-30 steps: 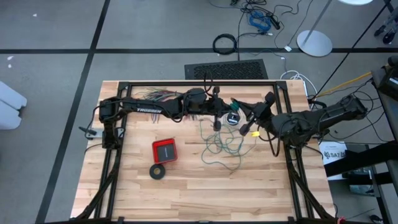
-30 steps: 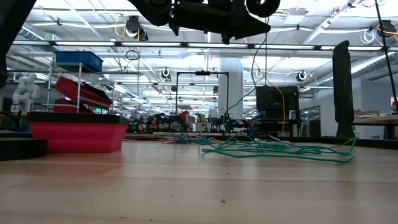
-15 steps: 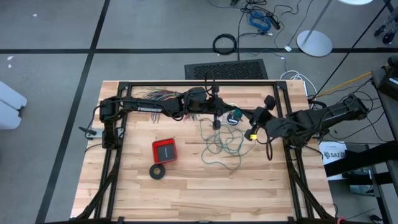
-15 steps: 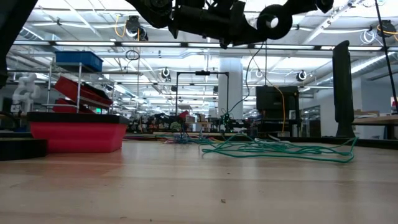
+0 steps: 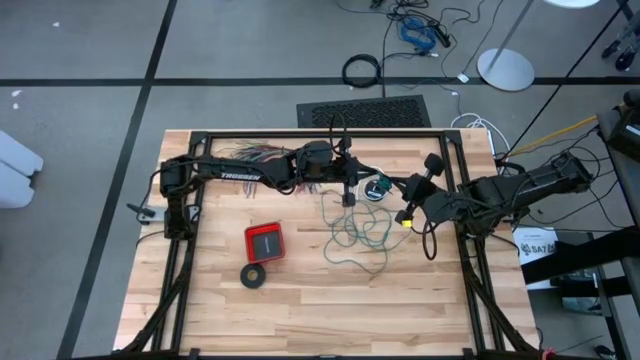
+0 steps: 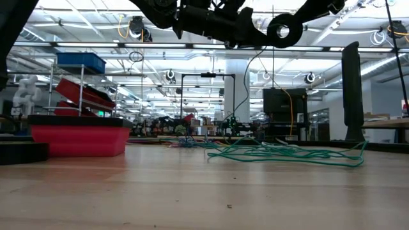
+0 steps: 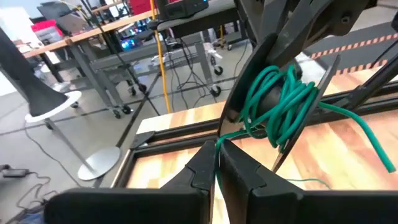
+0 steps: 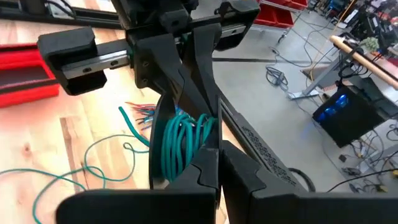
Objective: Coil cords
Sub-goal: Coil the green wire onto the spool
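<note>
**Item: thin teal-green wire, part-coiled**

Location: a small wound bundle [image 7: 280, 102] is held above the table's centre, toward twelve o'clock; the loose remainder [image 5: 358, 235] sprawls on the wooden table [image 5: 300, 300] just toward six o'clock.

Handling: judged light, limp, springy, prone to unwinding and snagging; best taken on the free strand near the bundle.

Hands: left hand [image 7: 216, 165] pinches the strand; right hand [image 8: 212, 158] is pressed together at the bundle.
</note>
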Tool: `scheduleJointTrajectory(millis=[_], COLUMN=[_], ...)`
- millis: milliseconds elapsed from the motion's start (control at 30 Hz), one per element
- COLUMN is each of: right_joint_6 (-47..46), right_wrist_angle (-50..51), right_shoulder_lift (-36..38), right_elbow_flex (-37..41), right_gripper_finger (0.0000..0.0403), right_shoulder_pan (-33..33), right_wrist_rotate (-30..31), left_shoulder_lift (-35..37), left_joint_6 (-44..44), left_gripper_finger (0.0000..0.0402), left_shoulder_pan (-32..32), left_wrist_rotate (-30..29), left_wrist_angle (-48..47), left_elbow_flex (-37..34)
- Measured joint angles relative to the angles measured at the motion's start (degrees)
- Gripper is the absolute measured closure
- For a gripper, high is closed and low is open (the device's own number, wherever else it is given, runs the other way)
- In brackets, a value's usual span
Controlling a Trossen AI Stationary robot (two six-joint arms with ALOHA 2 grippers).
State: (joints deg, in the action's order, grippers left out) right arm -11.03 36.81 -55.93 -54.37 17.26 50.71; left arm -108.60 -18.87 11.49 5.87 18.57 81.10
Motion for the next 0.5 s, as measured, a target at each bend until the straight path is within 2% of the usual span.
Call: scheduleJointTrajectory(millis=[300, 500], right_joint_6=[-0.3, 1.7], right_wrist_angle=[5.8, 5.1], right_shoulder_lift=[-3.3, -6.4], right_elbow_flex=[0.0, 0.0], right_gripper_finger=[0.0403, 0.0403], right_shoulder_pan=[-2.6, -5.4], right_wrist_rotate=[0.2, 5.5], left_shoulder_lift=[0.0, 0.0], left_joint_6=[-2.7, -3.1], left_gripper_finger=[0.0376, 0.0376], left_shoulder_pan=[0.0, 0.0], left_wrist_rotate=[-1.9, -1.9], left_wrist_angle=[0.0, -1.5], left_elbow_flex=[0.0, 0.1])
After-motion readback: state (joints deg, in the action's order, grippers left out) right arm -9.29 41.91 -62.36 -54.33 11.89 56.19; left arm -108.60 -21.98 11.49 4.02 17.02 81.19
